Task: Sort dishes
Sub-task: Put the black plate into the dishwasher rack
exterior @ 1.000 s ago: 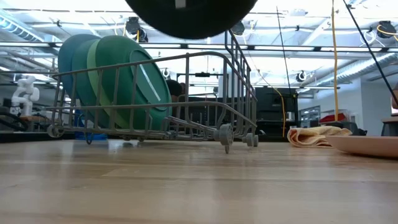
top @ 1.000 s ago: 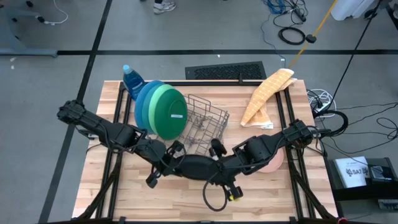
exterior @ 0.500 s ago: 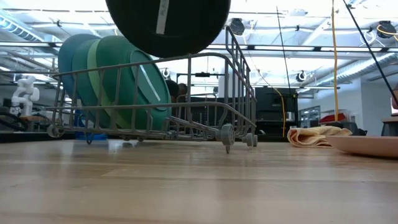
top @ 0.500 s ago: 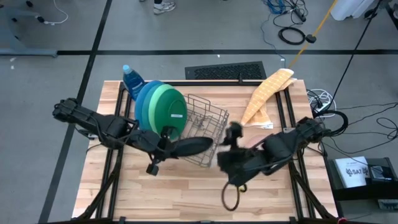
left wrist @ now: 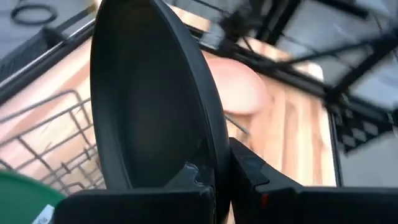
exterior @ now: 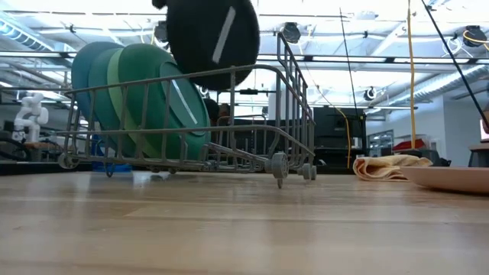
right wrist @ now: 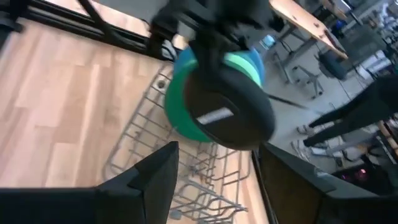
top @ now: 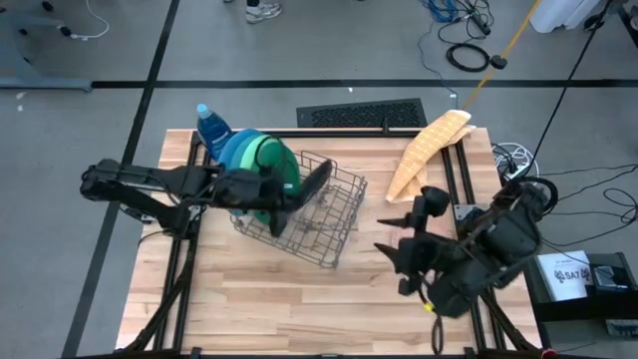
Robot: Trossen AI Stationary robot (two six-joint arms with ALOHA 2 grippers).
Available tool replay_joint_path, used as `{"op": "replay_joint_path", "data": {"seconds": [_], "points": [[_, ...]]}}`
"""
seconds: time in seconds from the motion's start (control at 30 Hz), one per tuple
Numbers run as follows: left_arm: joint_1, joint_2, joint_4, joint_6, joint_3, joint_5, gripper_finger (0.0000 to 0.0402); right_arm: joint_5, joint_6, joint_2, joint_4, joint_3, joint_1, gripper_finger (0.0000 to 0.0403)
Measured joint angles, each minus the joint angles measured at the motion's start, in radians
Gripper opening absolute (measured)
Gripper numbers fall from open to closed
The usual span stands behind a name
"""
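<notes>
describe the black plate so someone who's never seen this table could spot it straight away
Find the grey wire rack on the wooden table. Above it, the left pincer holds the black plate on edge. It alone hangs in the air; the green and blue plates stand in the rack.

Black plate (exterior: 213, 43): small, round, held edge-on and tilted above wire rack (exterior: 252, 137), clear of rack floor, rim pinched by left gripper (left wrist: 217, 180).
Blue plate (exterior: 82, 65), light green plate (exterior: 107, 72), dark green plate (exterior: 157, 99): large, standing on edge in rack, leaning together at one end, blue outermost, dark green facing open slots.
Pink plate (exterior: 451, 178): small, lying flat on table, well apart from rack, on right-arm side.
</notes>
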Motion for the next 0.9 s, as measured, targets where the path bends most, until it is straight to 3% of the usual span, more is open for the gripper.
{"op": "replay_joint_path", "data": {"seconds": [0.3,0.73,0.9], "points": [[0.124,0.001,0.123,-0.158,-0.133,0.045,0.0012,0.084,0.066,0.088,0.008,0.0,0.101,0.0212],[0.184,0.003,0.229,-0.238,-0.248,0.08,0.0012,0.362,0.11,0.222,0.008,-0.002,0.225,0.0212],[0.183,0.01,0.233,-0.263,-0.249,0.08,0.0012,0.366,0.116,0.218,0.008,-0.001,0.23,0.0212]]}}
